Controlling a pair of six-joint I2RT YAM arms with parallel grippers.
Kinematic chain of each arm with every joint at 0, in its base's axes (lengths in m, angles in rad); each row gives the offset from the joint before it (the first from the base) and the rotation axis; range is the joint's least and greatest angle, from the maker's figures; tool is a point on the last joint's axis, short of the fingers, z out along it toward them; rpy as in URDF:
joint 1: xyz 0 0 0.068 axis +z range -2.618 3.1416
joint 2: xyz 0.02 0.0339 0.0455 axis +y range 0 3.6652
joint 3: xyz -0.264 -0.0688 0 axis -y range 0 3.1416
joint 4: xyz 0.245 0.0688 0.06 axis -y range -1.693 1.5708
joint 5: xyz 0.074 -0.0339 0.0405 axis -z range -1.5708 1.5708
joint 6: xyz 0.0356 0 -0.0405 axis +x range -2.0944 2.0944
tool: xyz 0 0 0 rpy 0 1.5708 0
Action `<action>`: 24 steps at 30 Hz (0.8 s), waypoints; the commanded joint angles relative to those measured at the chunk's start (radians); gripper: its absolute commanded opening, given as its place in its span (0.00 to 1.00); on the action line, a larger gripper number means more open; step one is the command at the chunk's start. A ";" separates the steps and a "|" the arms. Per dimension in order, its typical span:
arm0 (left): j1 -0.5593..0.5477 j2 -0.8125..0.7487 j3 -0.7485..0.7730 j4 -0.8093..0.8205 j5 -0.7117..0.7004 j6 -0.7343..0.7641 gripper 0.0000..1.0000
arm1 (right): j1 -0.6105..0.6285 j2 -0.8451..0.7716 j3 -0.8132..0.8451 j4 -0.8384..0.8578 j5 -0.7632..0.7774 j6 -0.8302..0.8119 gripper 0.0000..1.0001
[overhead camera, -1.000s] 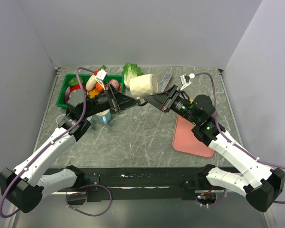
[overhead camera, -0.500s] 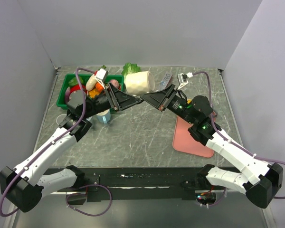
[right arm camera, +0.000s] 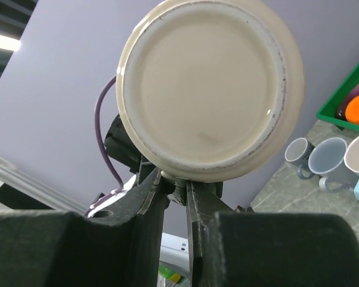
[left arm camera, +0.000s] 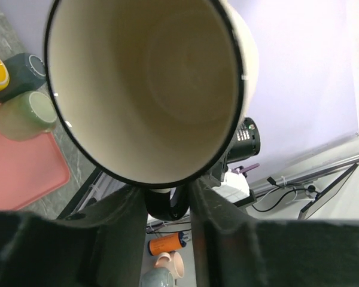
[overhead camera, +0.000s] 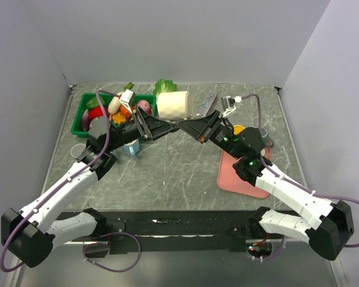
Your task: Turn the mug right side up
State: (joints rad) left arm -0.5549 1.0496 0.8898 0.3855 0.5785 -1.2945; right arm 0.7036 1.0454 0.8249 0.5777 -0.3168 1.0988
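A cream mug (overhead camera: pixel 175 104) hangs on its side in the air above the back of the table, between both arms. The left wrist view looks straight into its dark-rimmed mouth (left arm camera: pixel 149 89). My left gripper (left arm camera: pixel 167 203) stands below the rim, its fingers still closing. The right wrist view faces the mug's flat base (right arm camera: pixel 209 89). There my right gripper (right arm camera: pixel 178 188) is shut on the handle just under the base. From above, the left gripper (overhead camera: pixel 172 124) and right gripper (overhead camera: pixel 183 124) meet tip to tip beneath the mug.
A green bin (overhead camera: pixel 79 116) of toy vegetables stands at the back left, a lettuce (overhead camera: pixel 163 86) to the right of it. A light blue mug (overhead camera: pixel 131 147) sits under the left arm. A pink tray (overhead camera: pixel 239 176) lies at the right, with small cups (left arm camera: pixel 24 116) at its far end.
My left gripper has closed most of the way from wide open. The right arm has carried the mug a little to the left, toward the left gripper.
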 commanded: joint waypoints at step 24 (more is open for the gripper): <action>-0.008 -0.066 0.164 -0.493 -0.371 0.576 0.01 | 0.046 -0.122 0.071 -0.709 0.249 -0.180 0.86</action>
State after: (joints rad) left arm -0.5621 1.0103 0.9756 -0.0269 0.3573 -0.8898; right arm 0.7460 0.9817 0.8272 0.1390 -0.2028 0.9607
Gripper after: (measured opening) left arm 0.184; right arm 0.822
